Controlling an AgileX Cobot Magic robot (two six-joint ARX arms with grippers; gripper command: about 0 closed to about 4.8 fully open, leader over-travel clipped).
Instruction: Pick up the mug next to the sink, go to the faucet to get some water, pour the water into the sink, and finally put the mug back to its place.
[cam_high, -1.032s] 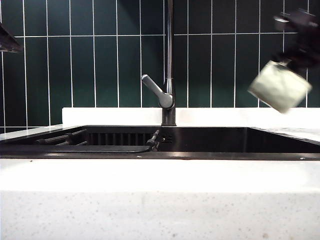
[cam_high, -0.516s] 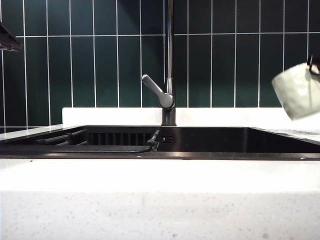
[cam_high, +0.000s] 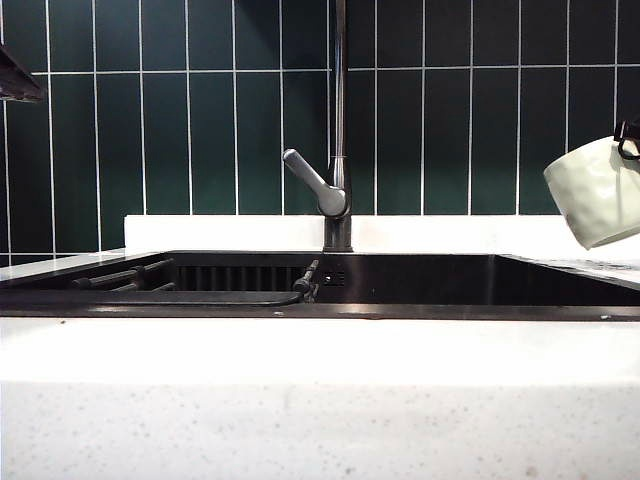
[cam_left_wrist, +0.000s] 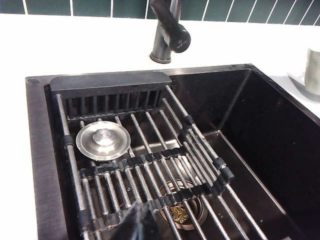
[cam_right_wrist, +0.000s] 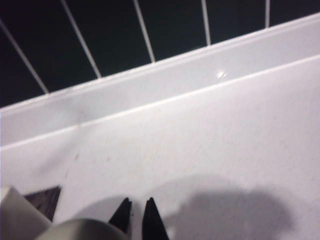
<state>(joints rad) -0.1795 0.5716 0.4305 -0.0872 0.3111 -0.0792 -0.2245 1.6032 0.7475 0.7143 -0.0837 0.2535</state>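
Note:
The pale, dimpled mug (cam_high: 598, 190) hangs tilted in the air at the right edge of the exterior view, over the white counter just right of the sink (cam_high: 400, 310). Only a dark bit of my right gripper (cam_high: 629, 138) shows at its far side. In the right wrist view my right gripper (cam_right_wrist: 136, 212) has its black tips nearly together above the counter, with the mug (cam_right_wrist: 75, 231) against them. The faucet (cam_high: 340, 120) stands behind the sink's middle. My left gripper (cam_left_wrist: 137, 222) is shut and empty over the sink (cam_left_wrist: 37, 150), facing the faucet (cam_left_wrist: 167, 30).
A roll-up bar rack (cam_left_wrist: 150, 170) lies across the basin with a round metal stopper (cam_left_wrist: 103, 140) on it, above the drain (cam_left_wrist: 182, 212). White counter (cam_right_wrist: 210, 145) surrounds the sink, and dark green tiles (cam_high: 190, 130) form the back wall.
The mug has travelled right and slightly down, from beside the faucet's right toward the frame edge, and turned nearer upright. The right arm above it has left the view. The left arm is still.

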